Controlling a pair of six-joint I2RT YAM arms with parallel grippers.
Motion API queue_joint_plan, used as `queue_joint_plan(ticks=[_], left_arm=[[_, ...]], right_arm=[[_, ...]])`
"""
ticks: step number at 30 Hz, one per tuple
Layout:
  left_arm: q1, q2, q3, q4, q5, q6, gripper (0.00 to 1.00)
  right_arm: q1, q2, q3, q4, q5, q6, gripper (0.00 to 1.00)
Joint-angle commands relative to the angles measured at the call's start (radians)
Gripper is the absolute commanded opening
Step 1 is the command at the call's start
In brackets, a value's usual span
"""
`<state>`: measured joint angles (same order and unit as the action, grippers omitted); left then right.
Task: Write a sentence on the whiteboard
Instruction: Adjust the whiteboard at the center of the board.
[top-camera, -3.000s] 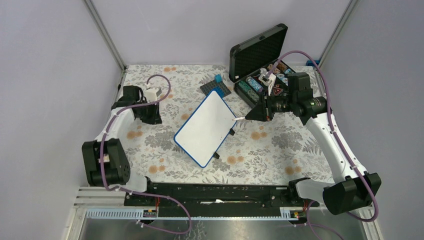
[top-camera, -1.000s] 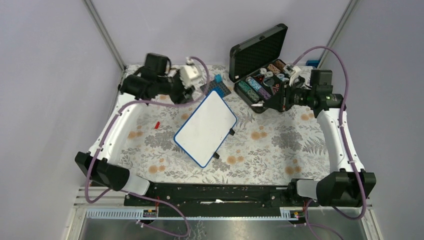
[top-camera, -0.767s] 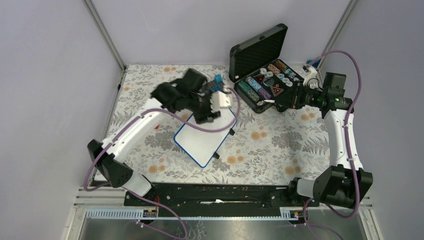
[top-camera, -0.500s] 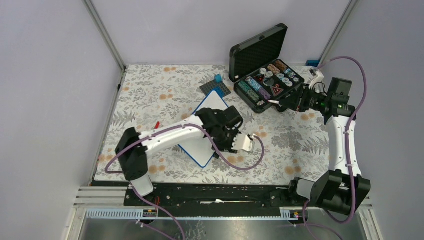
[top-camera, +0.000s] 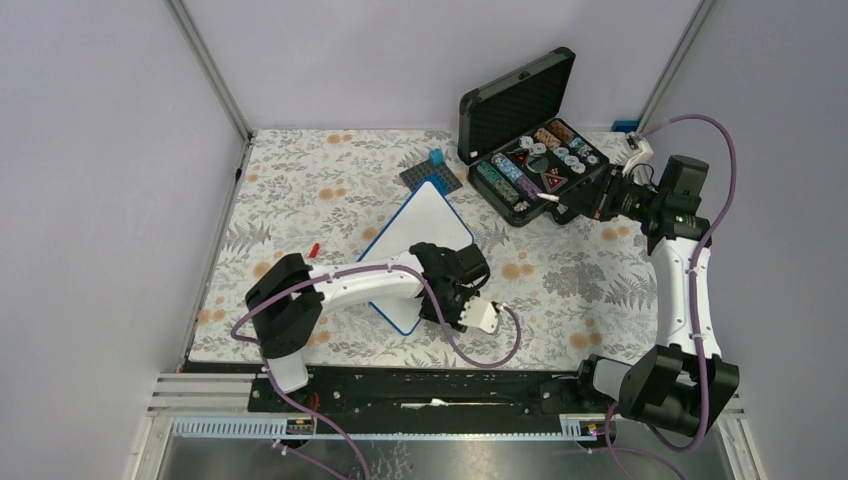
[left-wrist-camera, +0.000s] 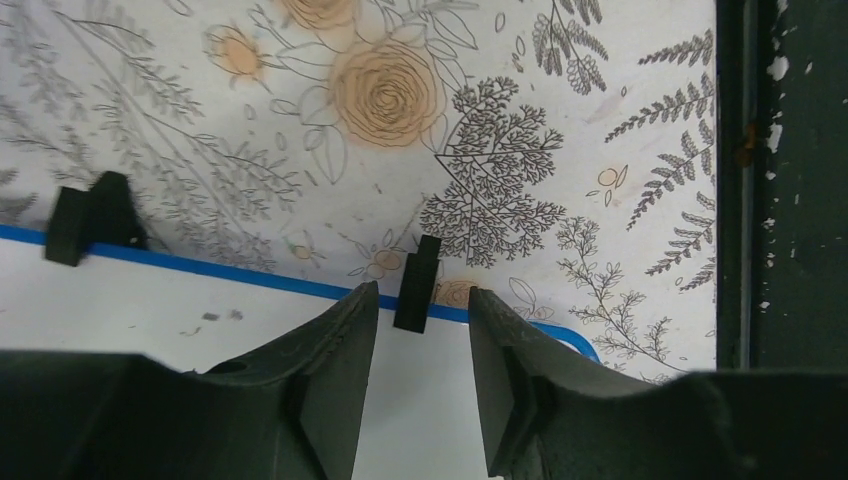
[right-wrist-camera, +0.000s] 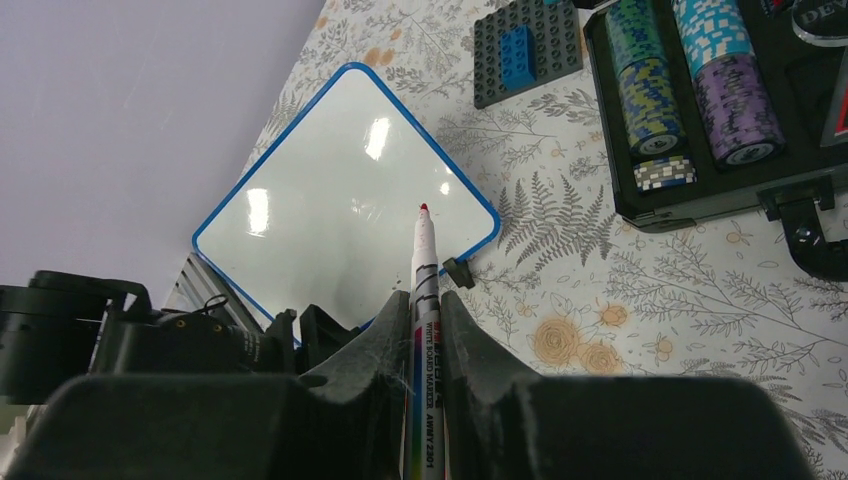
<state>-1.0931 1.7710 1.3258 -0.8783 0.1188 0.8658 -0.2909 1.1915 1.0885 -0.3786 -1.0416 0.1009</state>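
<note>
The whiteboard (top-camera: 415, 232) lies tilted on the floral cloth, blue-framed, with a blank white face; no sentence shows on it. My left gripper (top-camera: 445, 300) hangs low over its near right edge. In the left wrist view the left gripper (left-wrist-camera: 423, 292) is open, its fingers either side of a small black foot (left-wrist-camera: 416, 285) on the blue rim, gaps on both sides. My right gripper (top-camera: 562, 204) is shut on a whiteboard marker (right-wrist-camera: 424, 290), held off the board beside the case. The marker's red tip (right-wrist-camera: 423, 208) points toward the whiteboard (right-wrist-camera: 330, 200).
An open black case of poker chips (top-camera: 530, 160) stands at the back right, close to the right gripper. A grey studded baseplate with a blue brick (top-camera: 432, 172) lies behind the board. A small red cap (top-camera: 314, 249) lies left of the board. The black rail (left-wrist-camera: 790, 180) runs along the table's near edge.
The left arm swung from the back left across the board down to its near right edge. The right arm drew back rightward to the case, marker still held.
</note>
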Motion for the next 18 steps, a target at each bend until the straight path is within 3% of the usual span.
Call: queue_joint_plan(ticks=[1,9,18], left_arm=[[-0.005,0.007,-0.052,0.085,-0.043,0.013,0.44],[-0.008,0.019,-0.143,0.182,-0.1,0.026,0.43],[-0.012,0.044,-0.151,0.178,-0.135,0.071,0.14]], right_arm=[[-0.007,-0.027,-0.021,0.087,-0.044,0.048,0.0],[-0.007,-0.036,-0.043,0.088,-0.08,0.033,0.0],[-0.007,-0.034,-0.05,0.087,-0.095,0.031,0.0]])
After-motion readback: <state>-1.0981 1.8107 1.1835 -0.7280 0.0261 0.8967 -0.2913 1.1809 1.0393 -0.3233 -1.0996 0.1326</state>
